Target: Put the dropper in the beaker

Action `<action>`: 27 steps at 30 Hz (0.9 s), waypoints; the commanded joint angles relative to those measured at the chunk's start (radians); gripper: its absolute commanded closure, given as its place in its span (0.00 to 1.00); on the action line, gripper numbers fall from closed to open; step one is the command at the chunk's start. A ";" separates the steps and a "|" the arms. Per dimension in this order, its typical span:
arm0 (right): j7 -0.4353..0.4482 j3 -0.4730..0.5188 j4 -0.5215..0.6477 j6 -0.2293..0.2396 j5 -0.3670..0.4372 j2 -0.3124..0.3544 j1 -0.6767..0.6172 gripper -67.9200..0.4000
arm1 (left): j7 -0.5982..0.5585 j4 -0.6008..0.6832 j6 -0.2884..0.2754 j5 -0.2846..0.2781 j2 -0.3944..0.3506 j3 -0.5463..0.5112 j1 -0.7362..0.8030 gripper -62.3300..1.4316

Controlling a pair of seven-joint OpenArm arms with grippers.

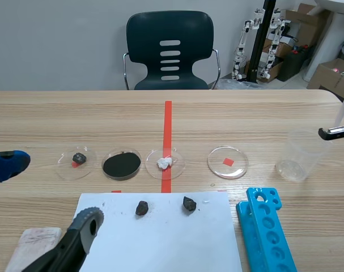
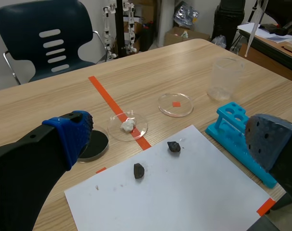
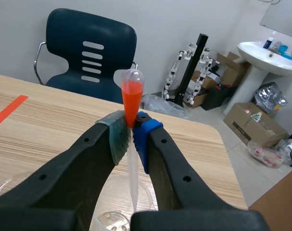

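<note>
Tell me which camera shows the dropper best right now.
The right wrist view: the dropper stands upright, pinched in the right gripper, orange-red liquid in its bulb, its tip above the beaker. The scene view catches only a pale sliver of it above the beaker; the left wrist view does not show it clearly.

The beaker [image 1: 299, 156] stands right of the dishes [image 1: 219, 168], behind the rack [image 1: 268, 232]
</note>
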 commanded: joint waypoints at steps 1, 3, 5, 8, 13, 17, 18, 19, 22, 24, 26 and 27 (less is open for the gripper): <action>0.008 0.008 -0.011 -0.004 0.011 0.016 0.029 0.98 | -0.013 0.006 -0.002 -0.006 0.002 0.002 0.003 0.00; 0.008 0.008 -0.031 -0.004 0.011 0.016 0.045 0.98 | -0.013 0.006 -0.002 -0.006 0.002 0.002 0.003 0.00; 0.008 0.008 -0.050 -0.004 0.011 0.016 0.061 0.98 | -0.013 0.006 -0.002 -0.006 0.002 0.002 0.003 0.00; 0.008 0.008 -0.080 -0.004 0.011 0.016 0.082 0.98 | -0.013 0.006 -0.002 -0.006 0.002 0.002 0.003 0.00; 0.009 0.007 -0.124 0.000 0.011 0.016 0.120 0.98 | -0.013 0.006 -0.002 -0.006 0.002 0.002 0.003 0.00; 0.014 0.007 -0.164 0.059 0.011 0.016 0.146 0.98 | -0.013 0.006 -0.002 -0.006 0.002 0.002 0.003 0.00; 0.022 0.007 -0.175 0.079 0.011 0.016 0.151 0.98 | -0.013 0.006 -0.002 -0.006 0.002 0.002 0.003 0.00; 0.032 0.007 -0.190 0.099 0.011 0.016 0.157 0.98 | -0.013 0.006 -0.002 -0.006 0.002 0.002 0.003 0.00; 0.051 0.005 -0.218 0.107 0.011 0.016 0.164 0.98 | -0.013 0.006 -0.002 -0.006 0.002 0.002 0.003 0.00; 0.063 0.005 -0.235 0.124 0.011 0.016 0.166 0.98 | -0.013 0.006 -0.002 -0.006 0.002 0.002 0.003 0.00; 0.070 0.005 -0.248 0.152 0.011 0.016 0.166 0.98 | -0.013 0.006 -0.002 -0.006 0.002 0.002 0.003 0.00; 0.074 0.005 -0.256 0.167 0.011 0.016 0.166 0.98 | -0.013 0.006 -0.002 -0.006 0.002 0.002 0.003 0.00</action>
